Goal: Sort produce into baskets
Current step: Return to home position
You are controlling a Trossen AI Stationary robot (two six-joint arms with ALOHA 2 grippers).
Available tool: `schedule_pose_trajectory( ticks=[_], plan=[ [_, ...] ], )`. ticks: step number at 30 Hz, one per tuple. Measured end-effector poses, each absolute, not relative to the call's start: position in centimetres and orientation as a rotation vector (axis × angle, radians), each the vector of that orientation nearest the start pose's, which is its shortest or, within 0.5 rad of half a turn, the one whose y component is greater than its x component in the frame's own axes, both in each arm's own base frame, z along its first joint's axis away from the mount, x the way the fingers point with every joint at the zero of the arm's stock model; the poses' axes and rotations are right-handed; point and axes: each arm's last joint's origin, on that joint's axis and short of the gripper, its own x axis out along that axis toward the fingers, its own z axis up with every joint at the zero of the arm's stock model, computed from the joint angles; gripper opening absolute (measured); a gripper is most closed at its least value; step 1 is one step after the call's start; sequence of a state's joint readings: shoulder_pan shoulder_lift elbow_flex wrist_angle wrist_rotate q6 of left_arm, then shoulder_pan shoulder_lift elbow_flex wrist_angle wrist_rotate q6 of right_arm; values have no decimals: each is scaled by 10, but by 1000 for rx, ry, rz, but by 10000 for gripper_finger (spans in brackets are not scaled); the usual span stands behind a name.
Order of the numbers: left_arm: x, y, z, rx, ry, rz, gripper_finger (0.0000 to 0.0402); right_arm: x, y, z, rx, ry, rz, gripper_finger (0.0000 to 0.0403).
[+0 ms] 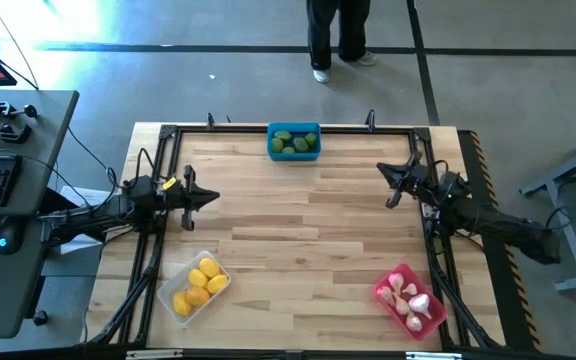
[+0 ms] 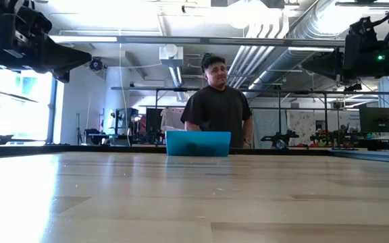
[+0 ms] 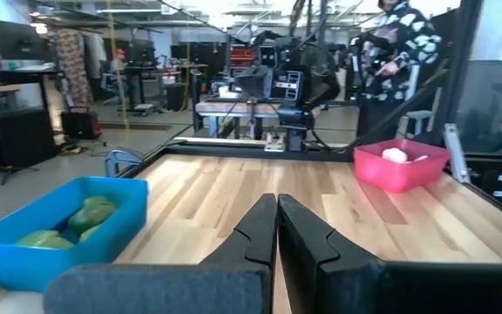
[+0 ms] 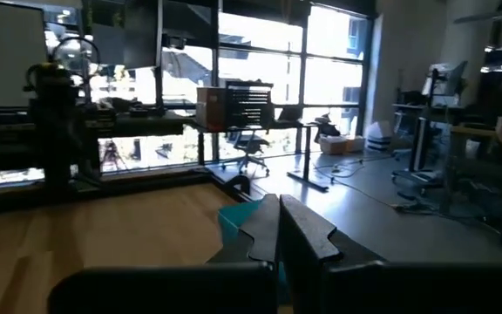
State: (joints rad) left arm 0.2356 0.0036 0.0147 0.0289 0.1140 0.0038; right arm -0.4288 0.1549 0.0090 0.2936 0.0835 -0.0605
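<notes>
My left hand (image 1: 212, 198) and right hand (image 1: 390, 186) hang at opposite sides of the wooden counter (image 1: 298, 230).

High view: smooth yellow lemons (image 1: 200, 285) are in the clear bin (image 1: 167, 300) nearest my left hand. Knobbly garlic bulbs (image 1: 408, 298) are in the red bin (image 1: 381, 291) nearest my right hand. Green pieces (image 1: 294, 143) are in the blue bin (image 1: 294, 126) at the far edge.

Low view: only the blue bin and part of the clear bin are visible.

Wrist views: left fingers (image 3: 260, 231) and right fingers (image 4: 264, 231) are pressed together and hold nothing.

One blue bin (image 1: 294, 126), one clear bin (image 1: 181, 270), one red bin (image 1: 381, 291): three in all.
The green pieces (image 1: 295, 143) number five or six as best I can see from here; the yellow lemons (image 1: 204, 282) about five, overlapping; the whitish garlic bulbs (image 1: 408, 297) lie too heaped for me to count. Two dark robot arms, one left arm (image 1: 88, 218) and one right arm (image 1: 498, 228), and one person (image 2: 216, 108) in dark clothes.
</notes>
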Motion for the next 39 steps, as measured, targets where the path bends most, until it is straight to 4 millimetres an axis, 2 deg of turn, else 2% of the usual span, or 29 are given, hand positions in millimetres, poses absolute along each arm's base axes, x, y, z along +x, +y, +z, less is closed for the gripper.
schedule_pose_trajectory(
  ticks=[6,19,28,39],
  plan=[
    [95,21,170,8,-31,164,0,85,-46,178,-52,-115,-562,0],
    [95,21,169,-71,-24,178,0,84,-51,169,-69,-3,-719,0],
    [100,22,162,-65,64,182,0,86,-51,167,-49,19,-705,0],
    [101,23,161,-62,74,182,0,86,-51,167,-50,19,-706,0]
  ],
)
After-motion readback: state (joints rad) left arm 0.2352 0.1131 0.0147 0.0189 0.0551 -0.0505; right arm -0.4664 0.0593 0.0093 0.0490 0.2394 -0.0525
